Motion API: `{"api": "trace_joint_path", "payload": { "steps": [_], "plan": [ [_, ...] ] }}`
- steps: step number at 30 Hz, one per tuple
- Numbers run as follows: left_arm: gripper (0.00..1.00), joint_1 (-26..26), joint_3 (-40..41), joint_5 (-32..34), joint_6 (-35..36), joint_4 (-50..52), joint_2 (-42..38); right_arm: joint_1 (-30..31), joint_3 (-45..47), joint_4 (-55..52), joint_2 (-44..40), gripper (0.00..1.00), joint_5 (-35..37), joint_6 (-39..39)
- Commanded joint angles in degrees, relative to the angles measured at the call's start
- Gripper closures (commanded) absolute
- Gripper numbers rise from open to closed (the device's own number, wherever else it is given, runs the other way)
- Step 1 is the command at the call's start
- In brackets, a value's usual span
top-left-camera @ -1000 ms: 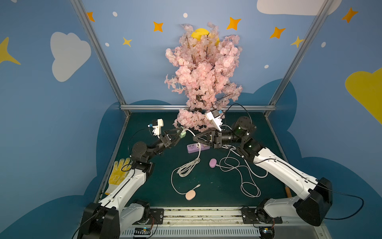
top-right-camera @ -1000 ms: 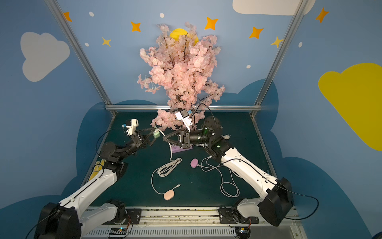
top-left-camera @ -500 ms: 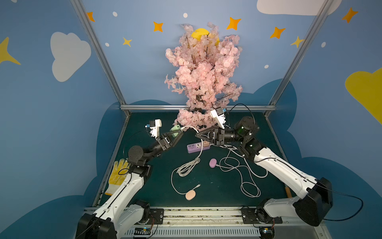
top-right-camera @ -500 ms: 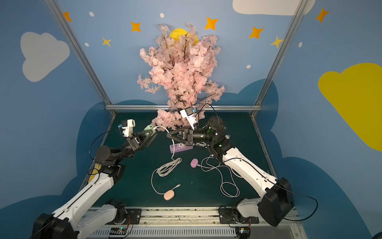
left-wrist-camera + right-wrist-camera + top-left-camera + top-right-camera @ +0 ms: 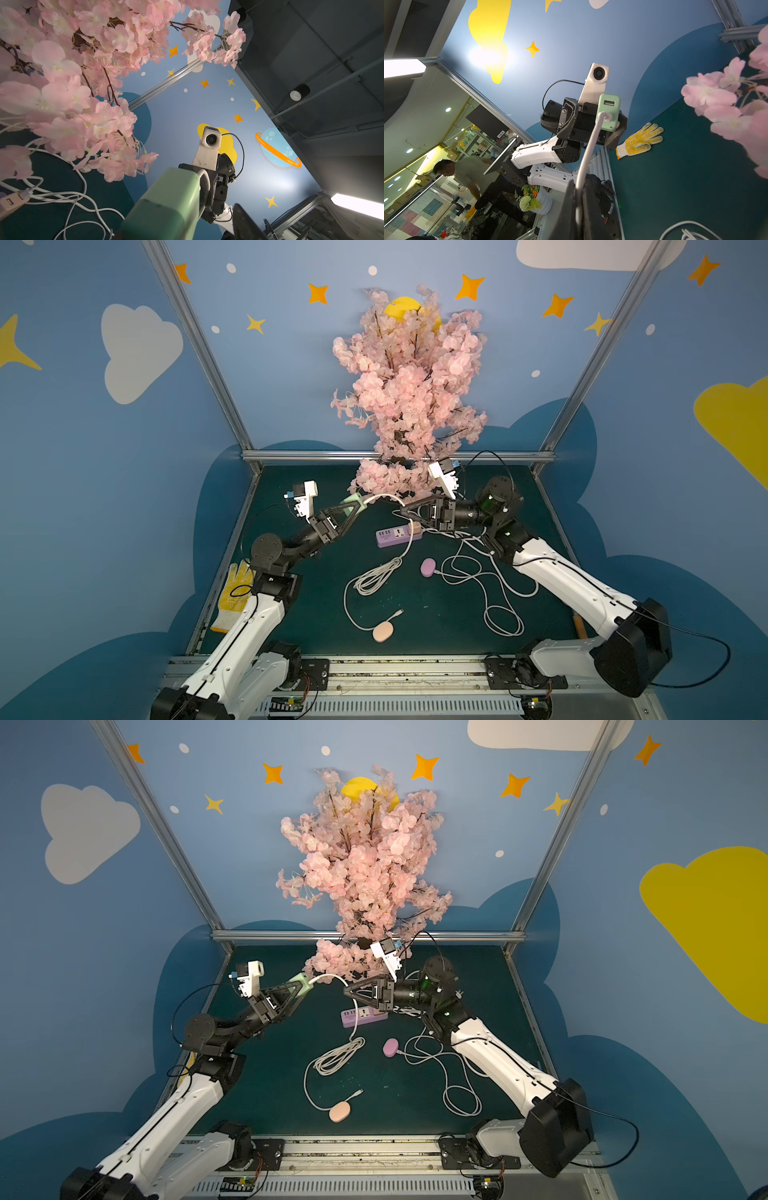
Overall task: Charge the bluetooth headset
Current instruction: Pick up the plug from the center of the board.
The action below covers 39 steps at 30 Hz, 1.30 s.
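A green charger adapter (image 5: 352, 502) hangs above the table with a white cable (image 5: 386, 497) plugged into it. My left gripper (image 5: 359, 508) stands round the adapter (image 5: 166, 203), partly closed. One finger (image 5: 245, 224) still shows a gap to it. My right gripper (image 5: 397, 512) is shut on that cable (image 5: 588, 149) a short way from the adapter (image 5: 609, 112). Below lies a purple power strip (image 5: 395, 536). A peach oval headset case (image 5: 382, 631) rests near the front beside a loose connector. A purple oval case (image 5: 428, 567) has a cable plugged in.
A pink blossom tree (image 5: 411, 406) overhangs the back of the table, just behind both grippers. A peach adapter (image 5: 413, 526) sits at the strip's right end. Loose white cable (image 5: 490, 593) loops at the right, with a coil (image 5: 374, 576) in the middle. A yellow-dotted glove (image 5: 235, 597) lies at the left edge.
My left gripper's jaws have narrowed round the green adapter and the left elbow has drawn back. My right gripper has kept its hold on the cable, shifting slightly.
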State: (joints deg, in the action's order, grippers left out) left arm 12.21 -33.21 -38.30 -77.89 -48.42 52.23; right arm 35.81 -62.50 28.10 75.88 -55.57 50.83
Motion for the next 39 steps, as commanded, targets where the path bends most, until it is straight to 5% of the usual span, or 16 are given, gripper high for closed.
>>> {"api": "trace_joint_path", "payload": {
  "steps": [1, 8, 11, 15, 16, 22, 29, 34, 39],
  "plan": [
    [0.52, -0.43, -0.84, 0.21, 0.76, 0.36, -0.73, -0.48, 0.1, 2.23, -1.78, 1.0, -0.15, 0.32],
    [0.6, -0.43, -2.21, -0.49, 2.39, 4.28, 0.09, -0.31, -0.85, -2.14, -0.99, 1.0, -0.72, -2.16],
    [0.62, -0.42, -3.72, -1.94, 4.19, 7.84, 1.0, 0.12, -3.09, -15.63, -1.64, 0.68, 0.62, -12.22],
    [0.96, -0.52, -5.42, -4.18, 6.84, 11.68, 1.95, 0.49, -2.42, -20.11, -2.55, 0.59, 3.91, -16.65],
    [0.97, -0.53, -5.63, -4.4, 7.04, 12.09, 2.19, 0.49, -1.96, -19.74, -2.66, 0.58, 4.18, -17.12],
    [0.97, -0.58, -6.55, -5.24, 8.75, 14.5, 2.57, 0.49, -1.31, -22.67, -3.31, 0.53, 5.97, -21.91],
    [0.96, -0.69, -9.32, -8.88, 12.35, 21.18, 2.94, 0.57, -3.74, -37.17, -7.36, 0.46, 14.13, -40.1],
    [0.97, -0.7, -11.23, -11.08, 15.18, 24.87, 3.04, 0.57, -4.47, -40.05, -9.15, 0.39, 18.26, -45.92],
    [0.97, -0.66, -11.8, -12.36, 15.3, 25.57, 3.47, 0.57, -5.73, -39.34, -8.48, 0.37, 14.9, -50.94]
  ]
}}
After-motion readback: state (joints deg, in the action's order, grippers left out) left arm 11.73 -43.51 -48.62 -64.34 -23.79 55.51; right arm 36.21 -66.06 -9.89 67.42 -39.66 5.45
